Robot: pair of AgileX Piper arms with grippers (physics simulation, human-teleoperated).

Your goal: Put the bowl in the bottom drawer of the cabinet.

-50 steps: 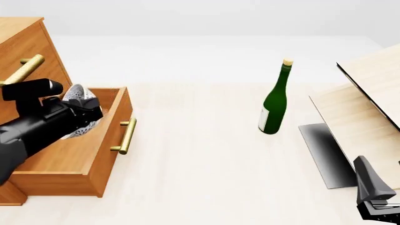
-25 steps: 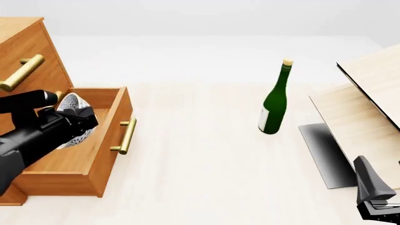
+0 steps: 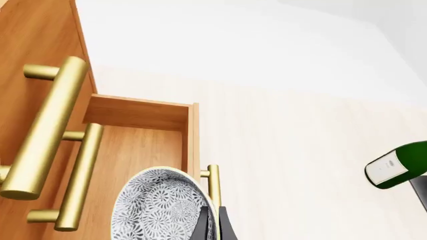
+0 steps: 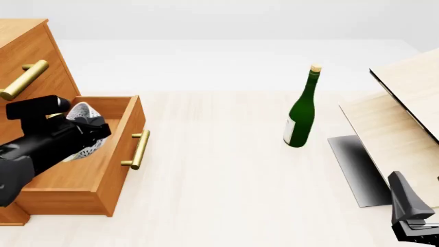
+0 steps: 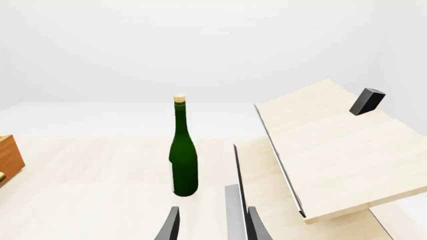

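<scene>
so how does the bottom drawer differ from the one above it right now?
The bottom drawer is pulled out, with the bowl held over its open box by the left gripper; the upper drawer is shut flush with the cabinet. Both are orange-brown wood with brass bar handles.

A plain white table (image 4: 219, 170) carries everything. At nine o'clock stands the tall orange-brown wooden cabinet (image 4: 31, 56), its bottom drawer (image 4: 103, 164) pulled open. Toward two o'clock an upright green glass bottle (image 4: 302, 110) stands alone. At three o'clock rest slanted pale wooden boards (image 4: 398, 118).
</scene>
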